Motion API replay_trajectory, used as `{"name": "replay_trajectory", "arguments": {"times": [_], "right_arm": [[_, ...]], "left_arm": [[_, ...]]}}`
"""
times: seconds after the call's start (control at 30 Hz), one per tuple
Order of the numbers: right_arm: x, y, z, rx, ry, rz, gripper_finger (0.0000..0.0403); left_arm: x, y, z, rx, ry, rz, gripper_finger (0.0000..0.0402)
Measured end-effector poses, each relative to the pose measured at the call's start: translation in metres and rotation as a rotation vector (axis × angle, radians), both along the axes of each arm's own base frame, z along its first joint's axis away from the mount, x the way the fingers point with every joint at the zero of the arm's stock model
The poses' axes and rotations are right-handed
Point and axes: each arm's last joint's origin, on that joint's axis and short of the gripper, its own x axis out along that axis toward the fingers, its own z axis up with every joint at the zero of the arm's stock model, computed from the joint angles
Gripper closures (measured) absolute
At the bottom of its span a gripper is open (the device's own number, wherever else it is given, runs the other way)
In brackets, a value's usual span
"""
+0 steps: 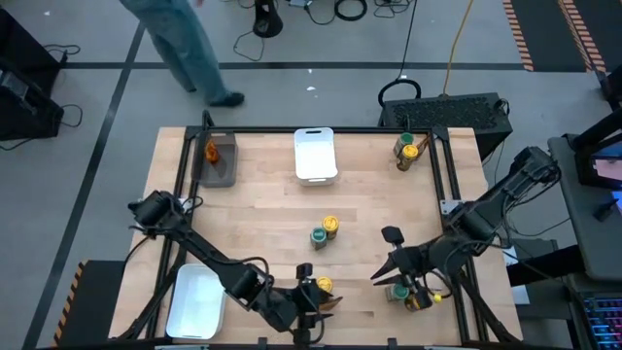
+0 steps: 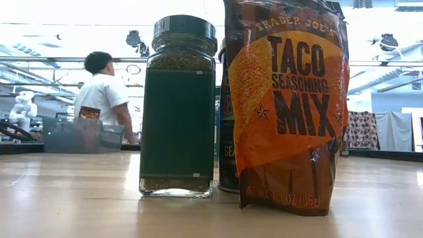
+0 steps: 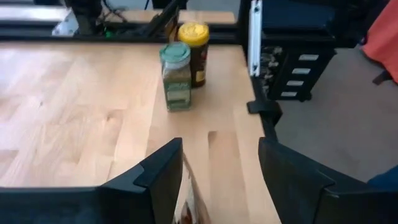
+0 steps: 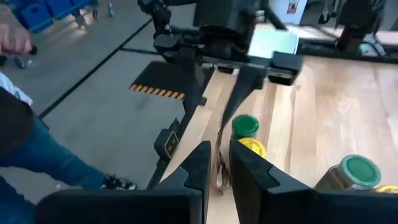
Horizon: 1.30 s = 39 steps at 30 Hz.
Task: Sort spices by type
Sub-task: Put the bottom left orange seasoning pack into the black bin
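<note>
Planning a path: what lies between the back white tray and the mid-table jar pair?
Only bare wood, per the high view, between white tray and jar pair.

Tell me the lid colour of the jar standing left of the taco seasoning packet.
Dark green lid, clearest in the low view.

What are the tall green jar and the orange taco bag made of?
The green-lidded jar looks like clear glass, since you can see the spice through it, with a dark, probably plastic, lid. The taco seasoning packet seems thin, shiny plastic or foil film: it is crinkled and glossy.
</note>
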Motion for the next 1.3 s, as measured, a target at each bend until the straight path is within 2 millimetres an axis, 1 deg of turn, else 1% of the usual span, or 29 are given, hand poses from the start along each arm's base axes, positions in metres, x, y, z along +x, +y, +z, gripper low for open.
{"name": "replay_trajectory", "arguments": {"times": [0.23,0.37,0.53,0.77,1.03,1.3], "right_arm": [[0.015,0.013,-0.02,-0.035,0.053,-0.002,0.0362],[0.023,0.02,-0.026,-0.026,0.049,0.006,0.0362],[0.023,0.02,-0.024,-0.02,0.035,0.009,0.0362],[0.024,0.021,-0.023,-0.016,0.026,0.01,0.0362],[0.024,0.02,-0.023,-0.036,0.017,0.014,0.0362],[0.024,0.02,-0.023,-0.039,0.011,0.017,0.0362]], "left_arm": [[0.003,-0.004,-0.012,-0.003,0.029,-0.019,0.019],[0.004,-0.005,-0.02,-0.008,0.055,-0.024,0.019],[0.001,-0.002,-0.027,-0.017,0.124,0.013,0.019],[0.0,-0.001,-0.029,0.003,0.143,0.029,0.019],[0.0,0.002,-0.031,-0.024,0.171,0.052,0.019],[-0.001,0.002,-0.034,-0.051,0.186,0.037,0.019]]}}
